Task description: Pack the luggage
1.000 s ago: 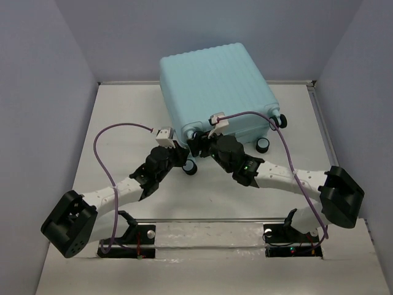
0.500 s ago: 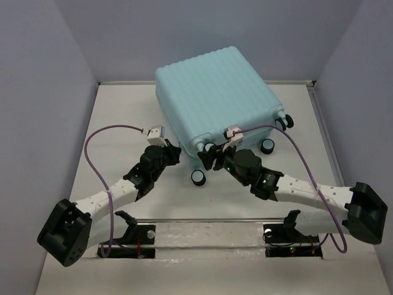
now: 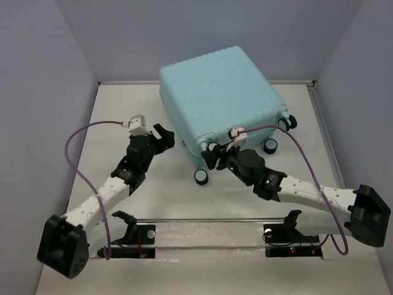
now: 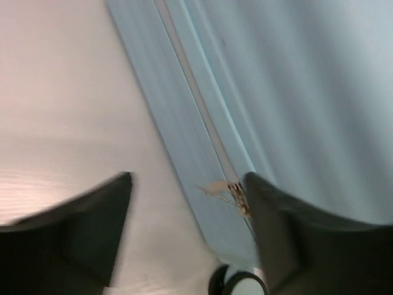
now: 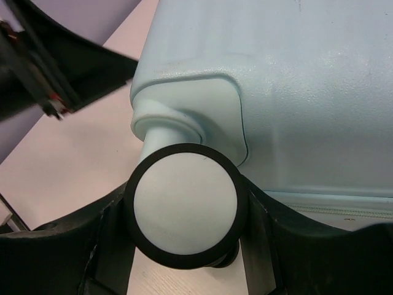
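Starting at the near edge: both arms reach out over the white tabletop (image 3: 123,110) toward the middle, each trailing a purple cable (image 3: 83,132).

The left claw (image 3: 163,137) is released. On its wrist cam the two fingers (image 4: 92,227) are spread wide with nothing between them, just bare tabletop and the side of the case ahead. You can see the zip seam running down that side and a little zipper pull (image 4: 215,187) hanging off it, kinda blurry. From above, this claw sits just beside the case's left edge, not touching.

The right claw (image 3: 213,157) is grasping a spinner wheel (image 5: 184,206). On its wrist cam the round, pale-faced, black-rimmed wheel sits snug between the fingers, with one pressed against each side.

The luggage (image 3: 221,92) is the big pale aqua hard-shell suitcase. It's lying flat and closed, ribbed shell up, in the centre-back of the tabletop. It's turned at an angle with its wheel end facing the arms. Another wheel (image 3: 201,176) pokes out at the near corner, and two more (image 3: 270,146) are off to the right. The far end of the case is up by the back wall (image 3: 196,31).
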Motion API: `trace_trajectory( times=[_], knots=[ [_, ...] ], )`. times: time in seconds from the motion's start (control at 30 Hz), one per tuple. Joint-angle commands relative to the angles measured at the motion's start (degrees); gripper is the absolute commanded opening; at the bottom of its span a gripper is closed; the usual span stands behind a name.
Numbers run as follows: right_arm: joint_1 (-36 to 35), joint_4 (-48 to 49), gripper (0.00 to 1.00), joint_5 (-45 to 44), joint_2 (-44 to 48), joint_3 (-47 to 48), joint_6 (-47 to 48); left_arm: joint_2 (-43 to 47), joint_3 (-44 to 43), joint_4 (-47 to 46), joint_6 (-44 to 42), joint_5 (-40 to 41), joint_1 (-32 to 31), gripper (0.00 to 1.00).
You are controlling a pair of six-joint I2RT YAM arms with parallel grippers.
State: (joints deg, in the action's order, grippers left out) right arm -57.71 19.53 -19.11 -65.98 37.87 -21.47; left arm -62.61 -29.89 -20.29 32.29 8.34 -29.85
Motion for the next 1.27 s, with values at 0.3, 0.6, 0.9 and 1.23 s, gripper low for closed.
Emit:
trace_trajectory(
  times=[0.3, 0.6, 0.9, 1.23],
  knots=[
    [-8.88, -3.09, 0.19, 4.01, -4.51, 11.78, 1.51, 39.57, -18.62, 33.27, -2.84, -1.48, 4.97, 0.99],
    [-11.81, -27.08, 1.00, -7.43, -7.08, 25.07, 1.00, 45.55, -19.24, 40.94, -6.10, -0.69, 4.89, 0.99],
    [-11.81, -33.68, 1.00, -2.07, 19.96, 22.87, 5.04, 48.81, -22.76, 40.78, -9.61, -2.89, 4.88, 0.99],
    [-11.81, -27.97, 1.00, -15.51, 35.75, 8.10, 3.54, 52.94, -16.69, 34.98, -9.97, -3.59, 4.88, 0.99]
  ],
)
